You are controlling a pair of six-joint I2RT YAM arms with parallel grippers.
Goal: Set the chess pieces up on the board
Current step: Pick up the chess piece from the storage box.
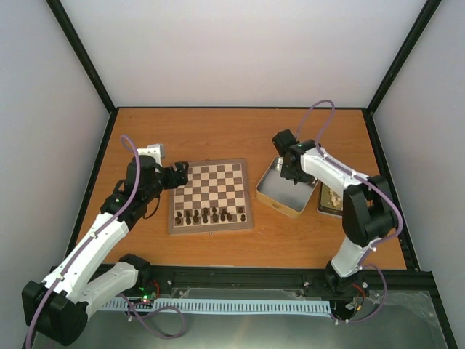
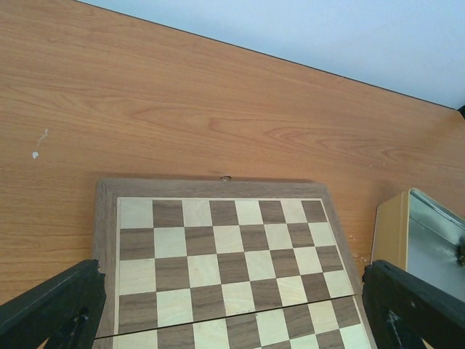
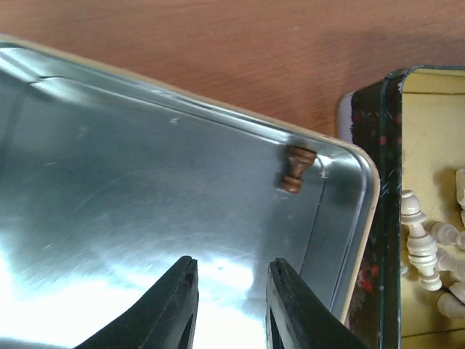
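The board point(image 1: 211, 190) lies at the table's middle, with several dark brown chess pieces point(image 1: 211, 215) standing on its near rows. My left gripper point(image 1: 180, 175) hovers at the board's left edge, wide open and empty. In the left wrist view it point(image 2: 232, 287) spans bare squares of the board point(image 2: 218, 247). My right gripper point(image 1: 292, 171) is open and empty above the gold-sided tin point(image 1: 282, 190). In the right wrist view it point(image 3: 231, 265) is above the tin's silver floor point(image 3: 131, 189). One dark brown piece point(image 3: 296, 169) lies in the tin's far corner, apart from the fingers.
A second dark tin point(image 1: 330, 199) beside the first holds several cream-white pieces point(image 3: 425, 243). The gold tin's edge point(image 2: 396, 233) shows right of the board in the left wrist view. Black frame posts and white walls ring the table.
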